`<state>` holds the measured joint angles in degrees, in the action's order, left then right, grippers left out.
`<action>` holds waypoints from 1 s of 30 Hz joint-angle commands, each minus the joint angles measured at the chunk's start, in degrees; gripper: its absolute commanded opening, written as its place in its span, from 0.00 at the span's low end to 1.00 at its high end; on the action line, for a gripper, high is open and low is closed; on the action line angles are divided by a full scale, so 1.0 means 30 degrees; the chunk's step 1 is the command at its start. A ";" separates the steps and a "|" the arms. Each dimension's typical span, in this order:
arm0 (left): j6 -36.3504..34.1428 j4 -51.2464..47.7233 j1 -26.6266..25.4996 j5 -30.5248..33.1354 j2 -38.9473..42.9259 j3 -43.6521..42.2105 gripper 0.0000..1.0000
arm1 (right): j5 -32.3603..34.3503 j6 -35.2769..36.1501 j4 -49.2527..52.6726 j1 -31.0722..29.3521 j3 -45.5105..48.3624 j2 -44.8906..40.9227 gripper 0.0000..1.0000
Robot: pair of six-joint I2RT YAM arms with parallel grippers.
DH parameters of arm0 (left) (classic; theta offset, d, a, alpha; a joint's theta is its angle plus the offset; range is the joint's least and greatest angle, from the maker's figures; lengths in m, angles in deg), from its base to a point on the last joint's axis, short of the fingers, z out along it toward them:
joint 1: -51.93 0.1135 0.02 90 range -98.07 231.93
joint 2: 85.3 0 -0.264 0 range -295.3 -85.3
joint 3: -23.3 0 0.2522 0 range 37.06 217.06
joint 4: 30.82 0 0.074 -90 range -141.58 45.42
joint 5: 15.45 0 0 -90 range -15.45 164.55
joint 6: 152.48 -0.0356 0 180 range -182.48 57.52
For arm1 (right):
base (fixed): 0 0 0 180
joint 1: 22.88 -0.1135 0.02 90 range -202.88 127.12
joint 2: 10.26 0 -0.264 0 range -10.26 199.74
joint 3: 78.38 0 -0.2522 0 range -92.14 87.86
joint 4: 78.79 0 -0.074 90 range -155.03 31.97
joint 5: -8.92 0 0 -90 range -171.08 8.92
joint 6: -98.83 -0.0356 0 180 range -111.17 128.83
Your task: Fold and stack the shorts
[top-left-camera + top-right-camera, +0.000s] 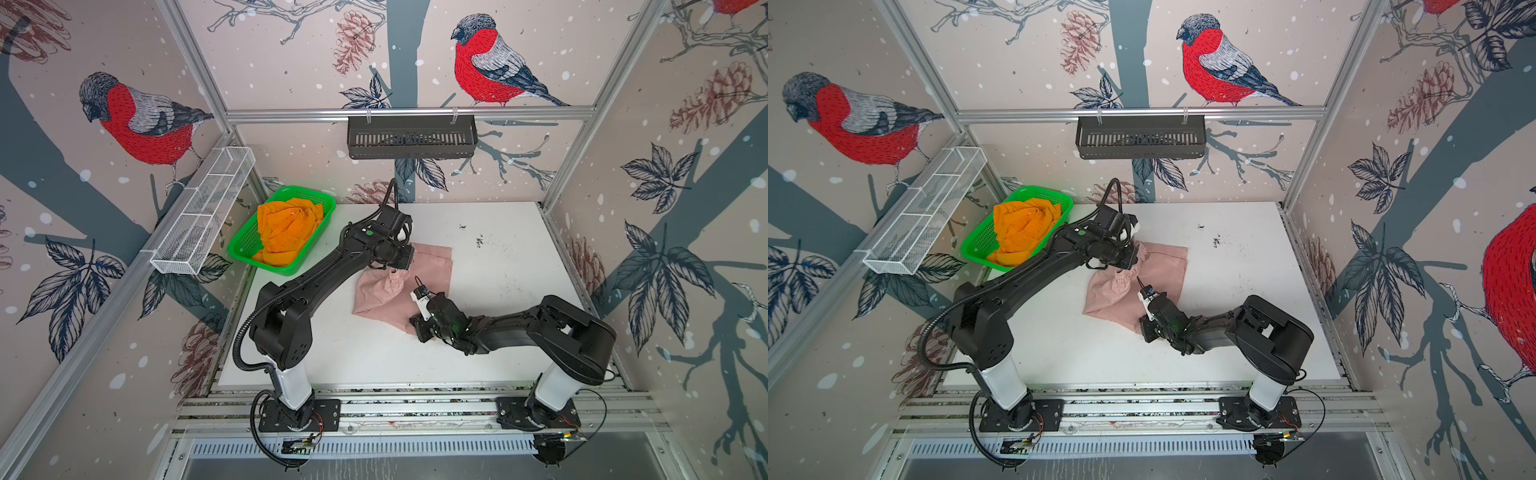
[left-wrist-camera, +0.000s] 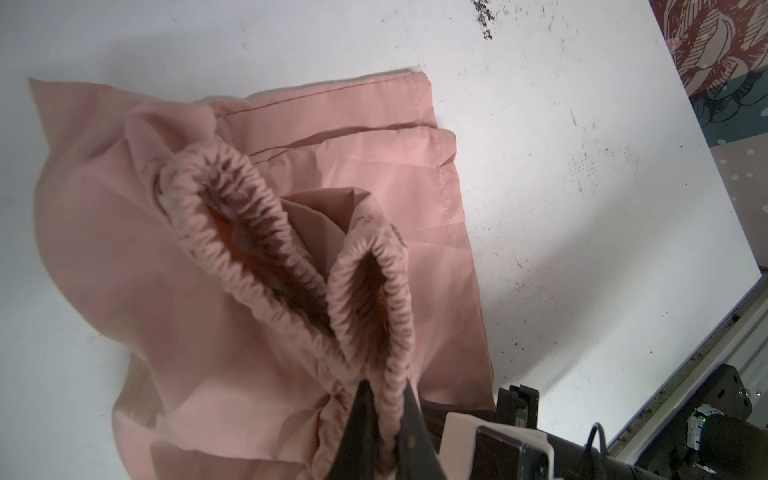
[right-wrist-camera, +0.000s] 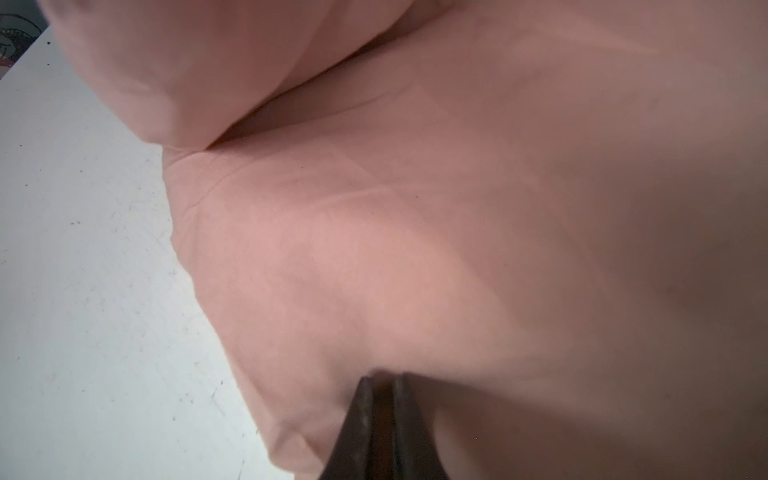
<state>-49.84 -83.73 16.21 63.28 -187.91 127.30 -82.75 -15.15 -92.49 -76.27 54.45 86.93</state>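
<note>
The pink shorts (image 1: 430,266) (image 1: 1165,266) lie crumpled on the white table (image 1: 498,324), with the gathered waistband (image 2: 249,249) lifted up in loops. My left gripper (image 2: 384,382) (image 1: 394,270) is shut on a stretch of that waistband. At the shorts' near edge, my right gripper (image 3: 382,376) (image 1: 417,328) presses down, its jaws nearly together with a pucker of pink fabric at their tips. The orange shorts (image 1: 286,232) (image 1: 1023,228) sit bunched in the green basket (image 1: 243,245) at the table's back left.
A white wire rack (image 1: 199,216) hangs on the left wall and a black slotted rack (image 1: 411,137) on the back rail. Dark specks (image 1: 480,241) mark the table to the right of the shorts. Bare table lies on the right side and in front.
</note>
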 commanded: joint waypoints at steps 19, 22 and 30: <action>0.0096 0.0985 -0.2008 -0.0904 -0.0837 0.2528 0.98 | 0.2100 -0.2405 0.3112 0.0155 0.5448 -0.9685 0.58; 0.0377 0.0364 -0.1744 0.0572 -0.0036 0.2586 0.98 | 0.2383 -0.2155 0.6400 0.1076 0.4659 -1.2385 0.55; 0.1517 0.2540 -0.0773 0.1689 0.3435 -0.3493 0.97 | -0.0011 0.1430 0.8042 0.5601 0.0869 -1.3449 0.56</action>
<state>-47.39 -79.67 13.21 67.19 -179.97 120.96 -78.36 -17.23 -70.83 -61.97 60.18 44.07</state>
